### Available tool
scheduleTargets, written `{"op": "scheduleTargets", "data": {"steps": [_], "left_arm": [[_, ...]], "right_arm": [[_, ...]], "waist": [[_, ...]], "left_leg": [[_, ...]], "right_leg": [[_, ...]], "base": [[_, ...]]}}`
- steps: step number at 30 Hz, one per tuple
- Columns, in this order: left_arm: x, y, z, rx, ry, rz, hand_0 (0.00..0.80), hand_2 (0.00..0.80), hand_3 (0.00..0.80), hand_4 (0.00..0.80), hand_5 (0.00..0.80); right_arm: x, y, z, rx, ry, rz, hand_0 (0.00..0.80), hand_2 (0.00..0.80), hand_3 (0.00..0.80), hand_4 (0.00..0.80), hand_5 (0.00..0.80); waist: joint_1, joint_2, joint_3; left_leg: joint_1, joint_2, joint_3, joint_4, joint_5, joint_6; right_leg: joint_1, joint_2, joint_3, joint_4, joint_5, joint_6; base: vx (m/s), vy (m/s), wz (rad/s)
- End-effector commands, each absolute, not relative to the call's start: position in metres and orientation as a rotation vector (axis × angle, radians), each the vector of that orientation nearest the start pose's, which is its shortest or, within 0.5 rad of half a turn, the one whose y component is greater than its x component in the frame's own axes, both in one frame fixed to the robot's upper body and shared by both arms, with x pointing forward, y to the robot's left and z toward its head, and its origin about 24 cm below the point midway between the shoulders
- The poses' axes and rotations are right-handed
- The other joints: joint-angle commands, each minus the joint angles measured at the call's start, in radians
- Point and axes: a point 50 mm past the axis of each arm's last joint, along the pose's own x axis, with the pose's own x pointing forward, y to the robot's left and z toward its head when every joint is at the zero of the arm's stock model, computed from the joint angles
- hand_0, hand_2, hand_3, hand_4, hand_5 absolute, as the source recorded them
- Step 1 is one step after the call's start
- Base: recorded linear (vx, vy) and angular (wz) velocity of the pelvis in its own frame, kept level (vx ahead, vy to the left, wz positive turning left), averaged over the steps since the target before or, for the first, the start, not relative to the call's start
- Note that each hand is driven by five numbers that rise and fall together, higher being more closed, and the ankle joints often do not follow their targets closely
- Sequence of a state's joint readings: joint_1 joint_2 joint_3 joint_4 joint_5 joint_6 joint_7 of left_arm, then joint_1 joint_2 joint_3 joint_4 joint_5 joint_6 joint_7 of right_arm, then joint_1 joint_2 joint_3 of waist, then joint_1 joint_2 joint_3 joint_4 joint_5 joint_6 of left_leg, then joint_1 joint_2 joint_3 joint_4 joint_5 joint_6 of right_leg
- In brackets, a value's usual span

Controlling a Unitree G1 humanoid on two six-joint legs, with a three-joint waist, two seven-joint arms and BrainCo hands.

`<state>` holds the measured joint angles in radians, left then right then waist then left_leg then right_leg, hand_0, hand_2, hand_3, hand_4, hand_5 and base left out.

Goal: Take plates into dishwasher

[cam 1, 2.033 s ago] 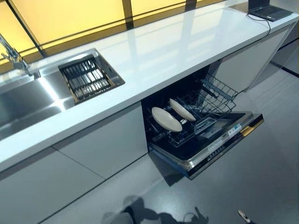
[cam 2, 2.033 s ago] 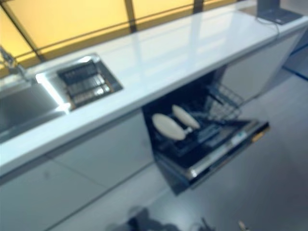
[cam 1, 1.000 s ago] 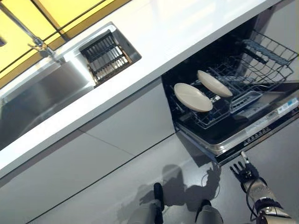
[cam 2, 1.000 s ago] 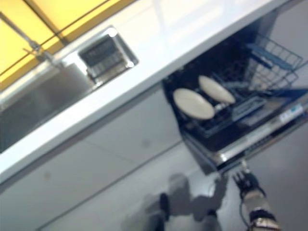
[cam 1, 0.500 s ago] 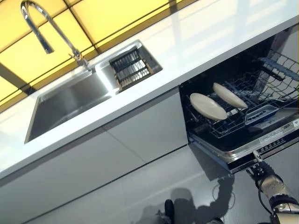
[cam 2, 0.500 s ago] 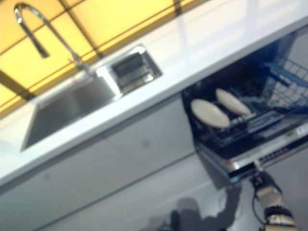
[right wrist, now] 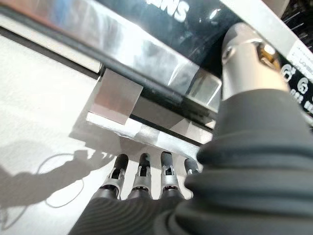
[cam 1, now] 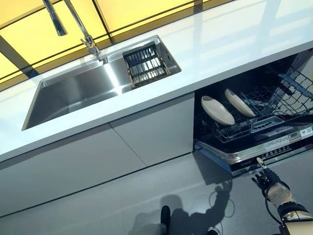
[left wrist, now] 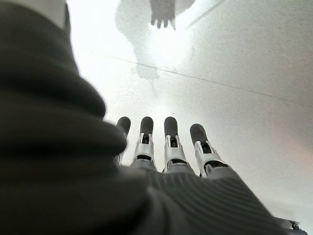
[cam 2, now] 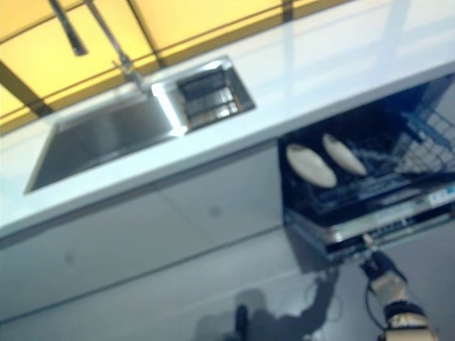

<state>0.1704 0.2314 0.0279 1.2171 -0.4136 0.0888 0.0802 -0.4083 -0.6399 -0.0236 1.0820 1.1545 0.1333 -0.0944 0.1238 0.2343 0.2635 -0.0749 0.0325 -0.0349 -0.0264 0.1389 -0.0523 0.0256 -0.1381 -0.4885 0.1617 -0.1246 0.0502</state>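
Note:
Two cream plates (cam 1: 217,109) (cam 1: 239,102) stand on edge in the lower rack (cam 1: 234,128) of the open dishwasher. Its door (cam 1: 266,147) is folded out roughly level above the floor. My right hand (cam 1: 268,180) is just below the door's front edge with straight fingers, open and empty. In the right wrist view its fingers (right wrist: 142,178) point under the door's metal edge (right wrist: 146,54). My left hand (left wrist: 166,147) shows only in the left wrist view, fingers straight over the grey floor, holding nothing.
A steel sink (cam 1: 73,95) with a tall faucet (cam 1: 73,22) and a drain basket (cam 1: 146,63) is set in the white counter (cam 1: 230,39). Grey cabinet fronts (cam 1: 146,132) run below it. A wire rack (cam 1: 296,85) juts out at the dishwasher's right.
The camera has swung toward the sink, so the whole scene has shifted. My right hand stays just under the door's front edge. The plates have not moved.

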Motion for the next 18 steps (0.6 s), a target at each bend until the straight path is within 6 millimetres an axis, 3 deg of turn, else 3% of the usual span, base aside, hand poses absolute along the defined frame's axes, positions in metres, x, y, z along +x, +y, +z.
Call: {"op": "scheduleTargets", "data": {"steps": [1,7,18], "left_arm": [[0.0307,0.2824,-0.156,-0.007,1.354,0.531,0.0,0.0,0.0,0.0,0.0],[0.0293,0.2833,-0.1562,-0.008,1.372,0.509,0.0,0.0,0.0,0.0,0.0],[0.0293,0.288,-0.1546,0.038,1.376,0.499,0.0,0.0,0.0,0.0,0.0]], "right_arm": [[0.3843,-0.2844,0.1594,0.675,-0.102,-0.101,0.0,0.0,0.0,0.0,0.0],[0.386,-0.2839,0.1634,0.667,-0.097,-0.103,0.0,0.0,0.0,0.0,0.0],[0.3809,-0.2923,0.1535,0.641,-0.053,-0.131,0.0,0.0,0.0,0.0,0.0]], "waist": [[0.123,-0.074,0.005],[0.126,-0.08,-0.007],[0.129,-0.111,-0.023]], "left_leg": [[0.077,-0.065,0.02,0.044,-0.166,0.034],[0.083,-0.065,0.016,0.041,-0.164,0.031],[0.096,-0.057,0.02,0.036,-0.169,0.029]], "right_leg": [[0.028,-0.029,0.0,-0.004,-0.062,-0.063],[0.047,-0.027,-0.004,-0.027,-0.053,-0.058],[0.076,-0.017,-0.012,-0.056,-0.041,-0.054]], "base": [[0.02,0.004,0.1],[0.008,-0.001,0.06],[0.025,-0.007,0.14]]}}
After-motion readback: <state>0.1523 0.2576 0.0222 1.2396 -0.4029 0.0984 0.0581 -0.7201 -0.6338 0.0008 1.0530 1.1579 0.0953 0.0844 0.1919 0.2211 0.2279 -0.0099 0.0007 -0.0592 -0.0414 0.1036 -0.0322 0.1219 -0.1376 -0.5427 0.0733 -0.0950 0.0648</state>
